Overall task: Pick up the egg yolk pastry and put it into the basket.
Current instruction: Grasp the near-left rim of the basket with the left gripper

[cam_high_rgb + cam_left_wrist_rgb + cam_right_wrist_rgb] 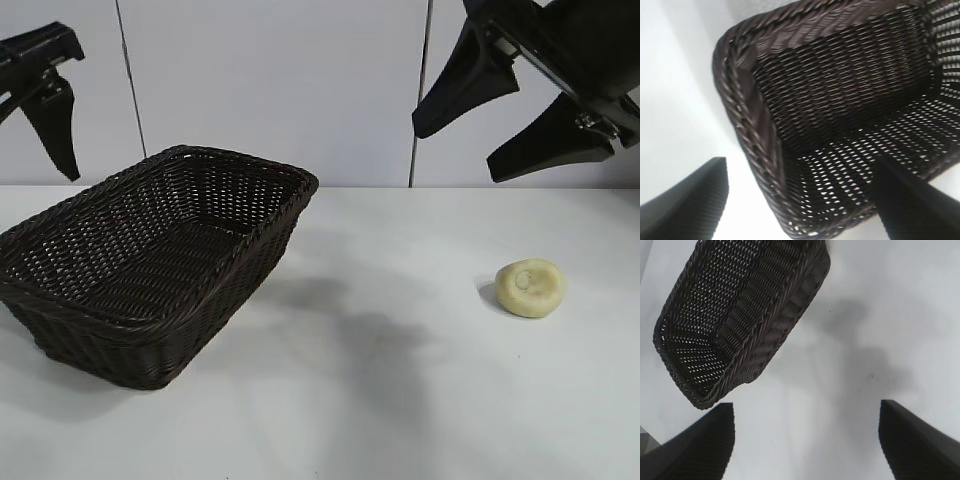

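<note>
The egg yolk pastry (531, 288), a small pale yellow bun with a dimple on top, lies alone on the white table at the right. The dark brown wicker basket (270, 215) stands at the left with nothing inside. High above the table, up and to the left of the pastry, hangs my right gripper (455, 155), open and holding nothing. Its wrist view shows the gripper (806, 405) over bare table with the basket (765, 325) beyond; the pastry is out of that view. My left gripper (40, 130) is raised at the far left, open (801, 165) above the basket's corner (755, 100).
A pale panelled wall (270, 80) closes the back of the table. White tabletop (400, 330) stretches between basket and pastry, with soft arm shadows on it.
</note>
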